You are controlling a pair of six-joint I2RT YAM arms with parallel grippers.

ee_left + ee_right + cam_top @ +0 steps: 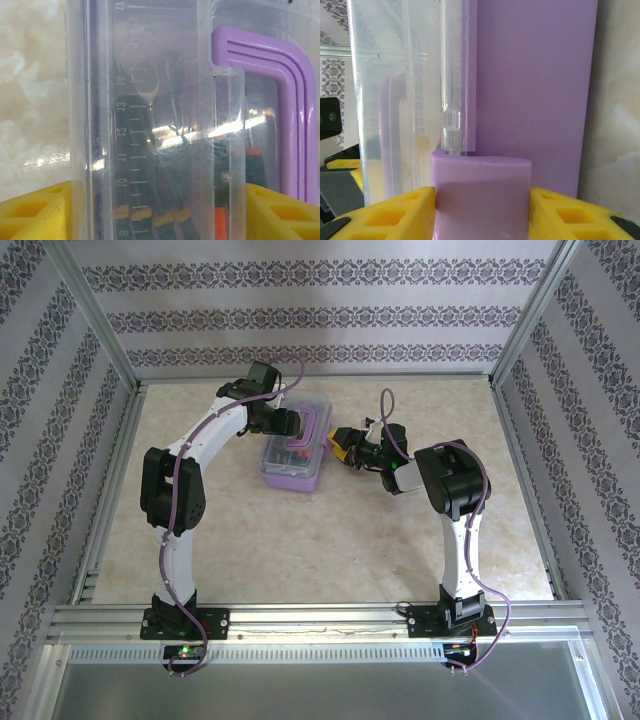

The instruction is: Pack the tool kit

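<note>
Two arms close in on the tool kit case (295,462), which lies near the middle of the table (330,540), as the packing job appears to reach its last stage. The left gripper (287,424) sits at the case's left long side. In its wrist view, the yellow fingers (35,212) stand wide apart and seem to press against either side of the clear plastic shell, apparently to steady it. Through that shell, several tools (150,165) with yellow and orange handles lie side by side beneath a moulded ruler scale, next to the purple handle (285,100).

The right gripper (345,448) comes at the case from the opposite side. Its fingers pinch the purple latch (480,190), which fills the gap between them.

By the look of it, the loading is done. The tools are inside, none lies loose on the table in the overhead view, and the clear lid appears to be down over the purple base. What seems left is fastening: the latch still has to be pressed home, and the pictures do not show whether it has already caught. Whether a second latch needs the same treatment cannot be told.
</note>
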